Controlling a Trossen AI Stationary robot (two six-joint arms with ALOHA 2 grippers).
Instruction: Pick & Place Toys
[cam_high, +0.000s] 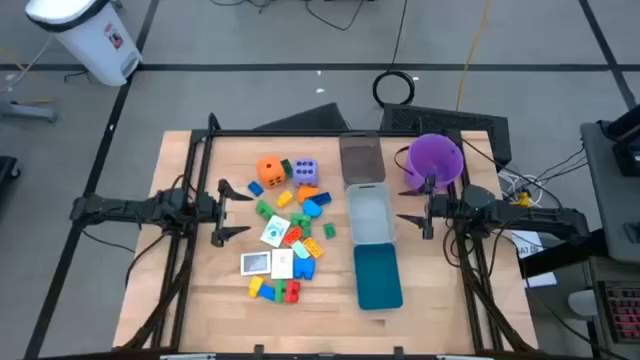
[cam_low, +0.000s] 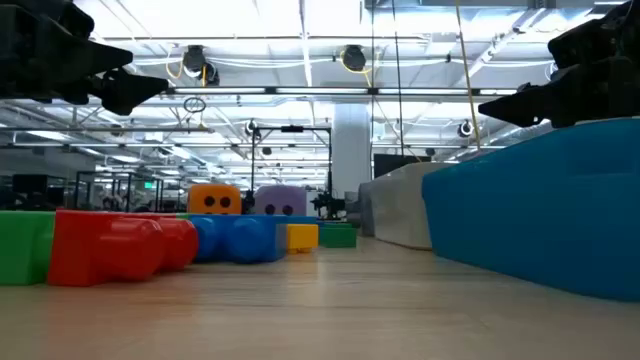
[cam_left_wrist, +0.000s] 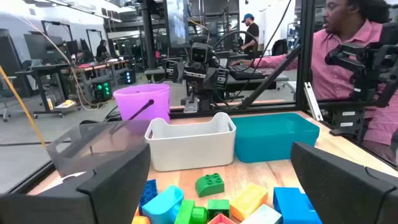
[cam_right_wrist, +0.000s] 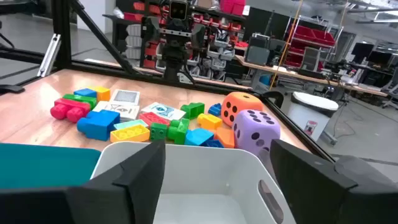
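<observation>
Wooden counter: I see toys between my left claw and right claw, both spread, empty.

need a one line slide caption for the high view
Both open grippers, left gripper and right gripper, flank scattered plastic toys beside white tray, teal tray and purple bucket.

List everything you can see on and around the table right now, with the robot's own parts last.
Blocks: many; red, blue, green, yellow; heaped left of the bins.
Dice: two, orange and lavender; far edge of the heap.
Cards: a few, white; among the blocks.
Bins: three, grey, white, teal; in a row at table centre.
Bucket: one, purple; far right.
Person: one, pink shirt; beyond the table.
Left gripper: fingers open, beside the heap.
Right gripper: fingers open, facing the white bin.
</observation>
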